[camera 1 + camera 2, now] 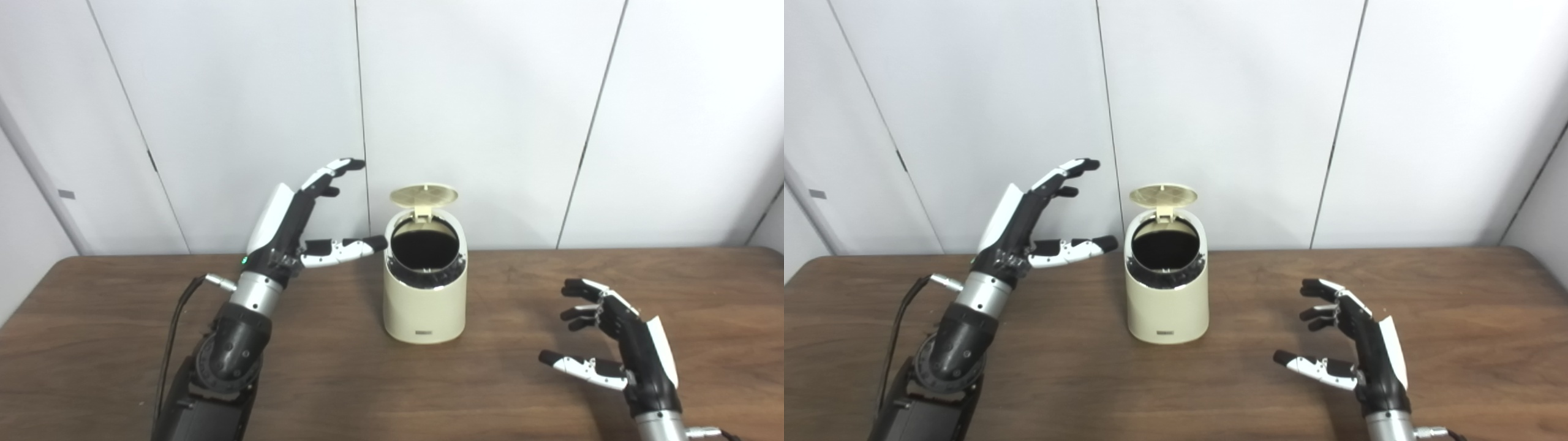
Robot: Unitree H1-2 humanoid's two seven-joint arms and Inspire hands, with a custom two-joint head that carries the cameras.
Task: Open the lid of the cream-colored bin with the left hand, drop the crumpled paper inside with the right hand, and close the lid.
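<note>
The small cream-colored plastic bin (424, 294) stands mid-way across the brown wooden table (122, 343), its round hinged lid (424, 195) tipped up and the dark inside exposed. The left hand (294, 226) hovers just beside the rim, fingers spread and empty. The right hand (1366, 349) hangs well apart over the table, fingers apart, holding nothing.

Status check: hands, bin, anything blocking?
Left hand open beside bin. Right hand open, empty, over table. Lid up. No paper visible. Nothing blocking.
</note>
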